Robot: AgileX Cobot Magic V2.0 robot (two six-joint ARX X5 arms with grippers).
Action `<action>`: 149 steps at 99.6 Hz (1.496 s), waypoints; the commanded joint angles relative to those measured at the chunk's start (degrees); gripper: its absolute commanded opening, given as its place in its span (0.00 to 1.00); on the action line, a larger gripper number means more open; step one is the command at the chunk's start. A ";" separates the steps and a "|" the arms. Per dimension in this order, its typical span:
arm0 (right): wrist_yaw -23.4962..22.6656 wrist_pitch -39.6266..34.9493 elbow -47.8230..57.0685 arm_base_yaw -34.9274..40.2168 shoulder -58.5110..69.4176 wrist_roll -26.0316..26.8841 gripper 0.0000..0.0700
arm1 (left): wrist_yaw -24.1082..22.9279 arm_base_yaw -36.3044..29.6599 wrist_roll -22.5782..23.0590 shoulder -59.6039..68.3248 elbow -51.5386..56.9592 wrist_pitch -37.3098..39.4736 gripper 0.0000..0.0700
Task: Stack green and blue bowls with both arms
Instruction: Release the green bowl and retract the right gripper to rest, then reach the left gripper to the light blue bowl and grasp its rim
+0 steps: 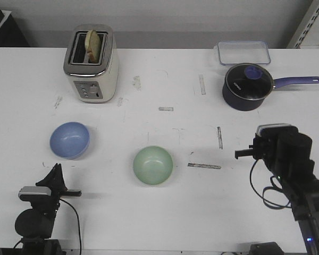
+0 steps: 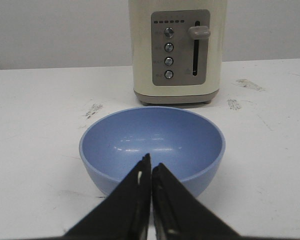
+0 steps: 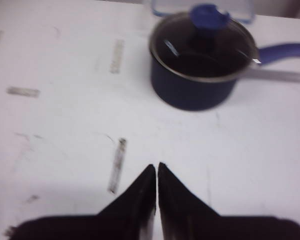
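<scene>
The light blue bowl (image 1: pixel 69 140) sits upright on the white table at the left. It fills the left wrist view (image 2: pixel 152 142). My left gripper (image 1: pixel 56 169) is shut and empty just on the near side of the bowl, and its tips (image 2: pixel 151 162) point at the bowl's near rim. The pale green bowl (image 1: pixel 153 165) sits upright near the middle front, apart from both grippers. My right arm (image 1: pixel 282 151) hovers at the right front. Its gripper (image 3: pixel 156 166) is shut and empty above bare table, pointing toward the saucepan.
A cream toaster (image 1: pixel 91 64) with bread stands behind the blue bowl. A navy saucepan (image 1: pixel 246 86) with a glass lid and purple handle stands at the back right. A clear lidded container (image 1: pixel 243 52) lies behind it. Tape marks (image 1: pixel 204 166) dot the table.
</scene>
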 commanded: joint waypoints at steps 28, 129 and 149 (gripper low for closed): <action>-1.55 12.61 -23.76 -2.29 -18.95 -1.73 0.00 | -0.09 0.04 -4.04 -0.11 -1.14 2.05 0.00; -1.75 15.26 -27.32 -2.27 -23.85 -1.29 0.00 | -5.62 0.48 -6.03 50.16 69.68 -34.97 0.71; -1.73 15.30 -27.32 -2.23 -23.85 -1.33 0.00 | -5.62 3.82 -6.32 60.06 69.68 -41.83 0.87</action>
